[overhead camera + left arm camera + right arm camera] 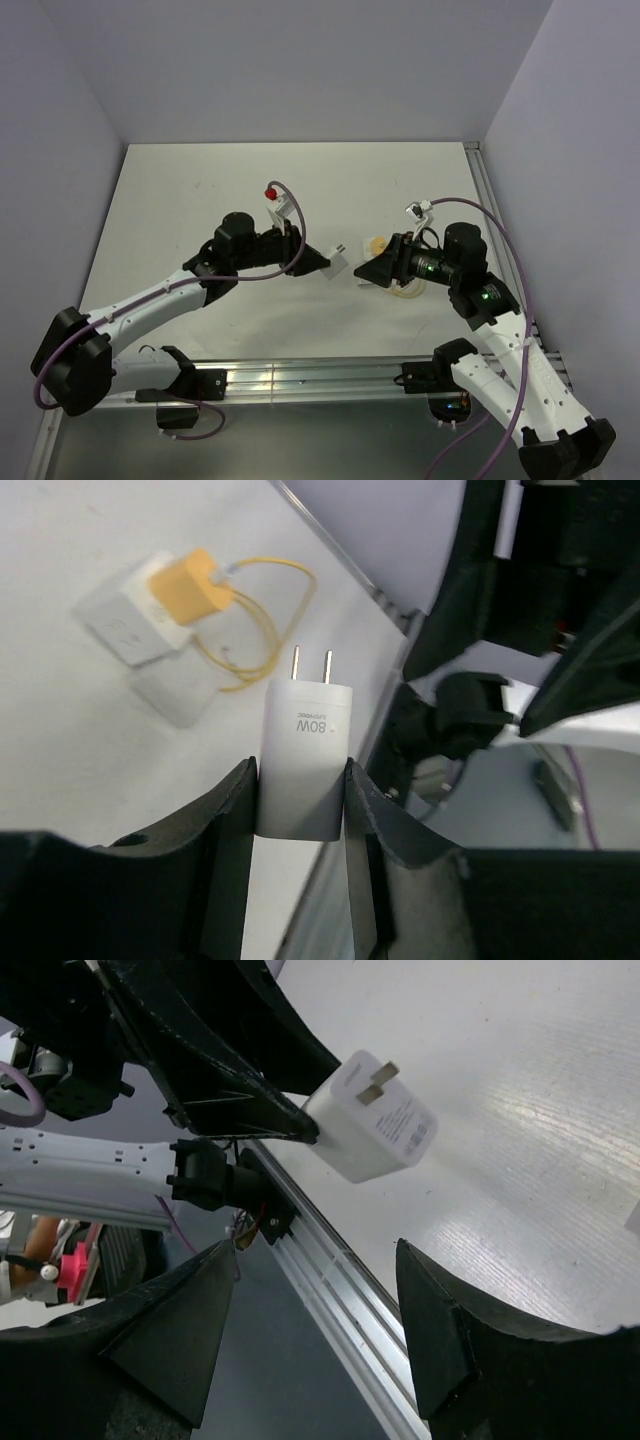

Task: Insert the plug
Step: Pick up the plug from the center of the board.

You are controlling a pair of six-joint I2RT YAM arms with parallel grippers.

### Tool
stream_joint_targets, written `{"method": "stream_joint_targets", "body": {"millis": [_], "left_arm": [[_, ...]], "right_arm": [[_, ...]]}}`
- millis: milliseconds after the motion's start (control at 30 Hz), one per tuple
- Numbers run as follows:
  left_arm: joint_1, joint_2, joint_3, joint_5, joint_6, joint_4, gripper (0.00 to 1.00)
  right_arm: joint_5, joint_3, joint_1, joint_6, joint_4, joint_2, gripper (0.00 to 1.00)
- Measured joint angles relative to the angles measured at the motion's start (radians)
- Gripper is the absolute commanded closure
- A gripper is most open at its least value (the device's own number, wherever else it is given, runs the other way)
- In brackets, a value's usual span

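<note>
Left wrist: left gripper (300, 768) clamps white two-pronged plug (306, 720); right gripper (312, 1250) gapes empty.

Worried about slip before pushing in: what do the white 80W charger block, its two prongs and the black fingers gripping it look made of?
White 80W charger block: smooth plastic, satin finish, judging by its even soft sheen and printed lettering. Two prongs: bare metal; flat blades that glint. Black fingers of the left gripper: hard matte plastic, it seems; no rubber pad shows.
</note>
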Motion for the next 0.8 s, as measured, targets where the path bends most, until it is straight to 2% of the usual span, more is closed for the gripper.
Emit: {"method": "stream_joint_targets", "body": {"millis": [100,267,400,633,800], "left_arm": [[-0.039,-0.018,-0.002,-0.156,0.053,-0.035,1.0],[-0.213,-0.127,-0.067,-0.568,0.212,-0.004,1.0],[-0.391,-0.128,-0.122,-0.837,0.453,0.182,1.0],[-0.503,0.075,-0.128,-1.087,0.819,0.379,1.0],[-0.568,0.117,-0.128,-1.195,0.995,0.464,1.0]], "right_arm": [[0.005,-0.012,0.0,0.031,0.006,0.0,0.27],[0.05,-0.086,0.002,0.24,0.043,0.003,0.28],[0.094,-0.098,0.005,0.407,0.045,0.011,0.25],[0.18,0.089,0.006,0.475,-0.019,0.116,0.25],[0.202,0.161,0.006,0.437,-0.064,0.198,0.26]]}}
